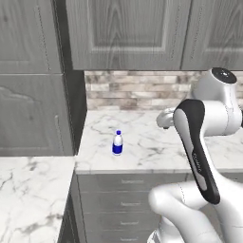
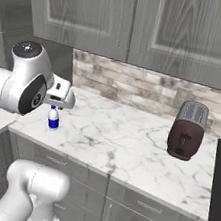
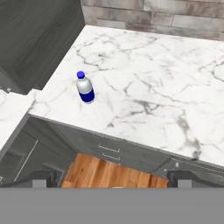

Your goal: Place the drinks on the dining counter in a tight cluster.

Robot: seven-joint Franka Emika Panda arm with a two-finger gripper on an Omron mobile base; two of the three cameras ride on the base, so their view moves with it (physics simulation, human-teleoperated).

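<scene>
I see the small clear water bottle (image 1: 117, 143) with blue cap and label upright on the marble worktop (image 1: 156, 142), near its left front corner. In hand view it's at 10 o'clock. Gripper (image 3: 112, 179) spread fully wide, holding nothing, well apart from it. Toaster (image 2: 187, 129) far right.

Marble worktop (image 3: 166, 87) over grey drawers (image 3: 109, 151), brick backsplash behind. Water bottle (image 3: 85, 88) upright on it near left front corner, well ahead of and above left fingertip (image 3: 41, 178) in hand view. Toaster (image 2: 187, 130) upright far right, near backsplash.
</scene>
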